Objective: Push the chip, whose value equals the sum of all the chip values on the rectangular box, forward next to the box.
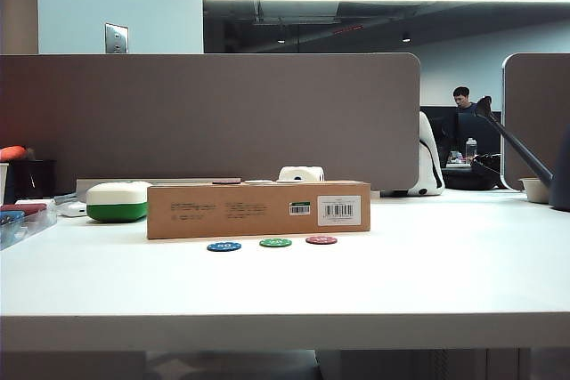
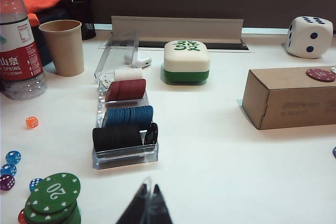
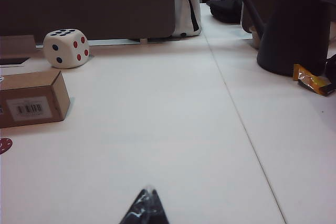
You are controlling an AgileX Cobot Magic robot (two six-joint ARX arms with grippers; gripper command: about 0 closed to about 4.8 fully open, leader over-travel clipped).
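Note:
The rectangular box [image 1: 258, 209] lies across the middle of the table, its barcode label facing the exterior view. In front of it three chips lie in a row: blue [image 1: 223, 246], the green chip [image 1: 275, 243], then red [image 1: 321, 240]. On the box's top [image 2: 294, 98] rests a dark red chip [image 2: 320, 74]. The left gripper [image 2: 149, 188] is shut and empty over bare table, left of the box. The right gripper [image 3: 148, 190] is shut and empty, to the right of the box end [image 3: 31, 98]. Neither arm shows in the exterior view.
A white-and-green case [image 2: 186, 61] and a large die [image 2: 310, 36] stand behind the box. On the left are a chip rack [image 2: 125, 124], a stack of green 20 chips [image 2: 52, 198], small dice, a paper cup [image 2: 63, 45] and a bottle. A black jug [image 3: 296, 30] stands far right.

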